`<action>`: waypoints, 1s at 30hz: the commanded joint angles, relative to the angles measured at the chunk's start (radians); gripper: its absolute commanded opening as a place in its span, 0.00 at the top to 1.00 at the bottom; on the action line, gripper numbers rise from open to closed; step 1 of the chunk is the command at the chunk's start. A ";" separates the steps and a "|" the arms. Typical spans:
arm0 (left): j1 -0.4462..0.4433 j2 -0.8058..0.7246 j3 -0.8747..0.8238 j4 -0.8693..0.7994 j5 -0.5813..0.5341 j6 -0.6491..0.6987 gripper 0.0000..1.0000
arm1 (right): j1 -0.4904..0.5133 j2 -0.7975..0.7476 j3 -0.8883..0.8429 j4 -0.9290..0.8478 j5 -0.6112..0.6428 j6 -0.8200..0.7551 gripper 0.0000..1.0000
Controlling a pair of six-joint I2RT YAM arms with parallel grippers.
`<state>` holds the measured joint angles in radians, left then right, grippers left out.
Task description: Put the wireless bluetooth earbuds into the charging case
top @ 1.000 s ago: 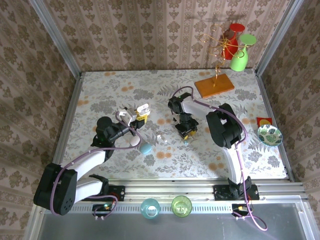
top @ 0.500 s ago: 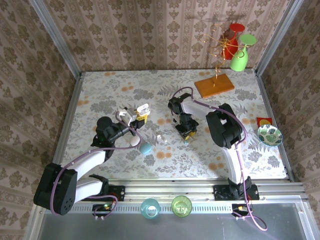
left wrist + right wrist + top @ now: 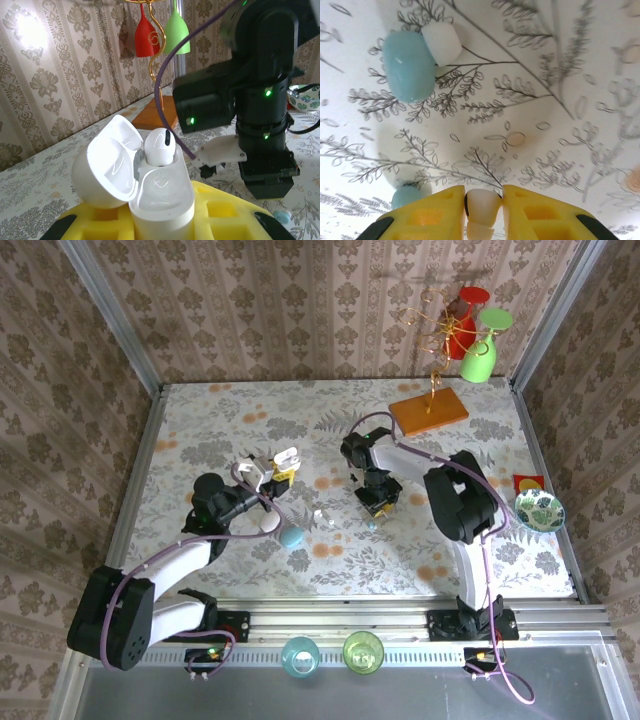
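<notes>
The left hand (image 3: 277,473) is clenched on the open case (image 3: 162,197), left of centre on the table (image 3: 200,430). Its yellow pads (image 3: 220,210) press against the case's lower sides. The frame edge of the left wrist view cuts off the bottom of the case and most of both pads. The lid (image 3: 107,167) tips back to the left. A seated earbud (image 3: 159,145) stands in the case by the hinge, with its lower part hidden in the socket.

The right hand (image 3: 484,212), right of centre, is grasping a white earbud (image 3: 482,205) between its yellow fingers (image 3: 535,215), low over the table. The frame edge cuts off the bud's lower end.

A teal earbud (image 3: 372,525) lies on the table just near of the right hand. In the right wrist view one finger half hides it.

A blue case (image 3: 291,536) and a closed white case (image 3: 268,523) lie touching each other, just near of the left hand. A small white bit (image 3: 318,512) sits between the two hands, too small to make out.

In the left wrist view the right arm (image 3: 260,100) blocks much of the right side. Above it, a red glass (image 3: 144,37) and a green glass (image 3: 176,35) hang with their stems cut off at the top.
</notes>
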<state>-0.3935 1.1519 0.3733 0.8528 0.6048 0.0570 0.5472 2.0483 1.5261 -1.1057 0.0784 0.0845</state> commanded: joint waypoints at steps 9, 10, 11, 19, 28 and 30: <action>-0.033 0.069 0.036 0.080 0.019 -0.005 1.00 | 0.013 -0.339 -0.179 0.304 -0.043 0.047 0.74; -0.037 0.078 0.038 0.086 0.019 -0.007 1.00 | 0.022 -0.366 -0.196 0.337 -0.047 0.046 0.74; -0.041 0.090 0.039 0.098 0.018 -0.011 1.00 | 0.030 -0.393 -0.210 0.368 -0.055 0.041 0.74; -0.085 0.150 0.048 0.164 0.020 -0.041 1.00 | 0.073 -0.504 -0.202 0.457 -0.133 0.049 0.74; -0.123 0.210 0.050 0.247 0.024 -0.091 1.00 | 0.116 -0.513 -0.124 0.518 -0.214 0.067 0.73; -0.126 0.221 0.055 0.259 0.027 -0.096 1.00 | 0.125 -0.509 -0.109 0.524 -0.220 0.067 0.73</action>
<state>-0.5110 1.3628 0.3965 1.0363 0.6090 -0.0063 0.6552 1.5494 1.3697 -0.6228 -0.1059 0.1352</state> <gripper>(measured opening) 0.202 0.273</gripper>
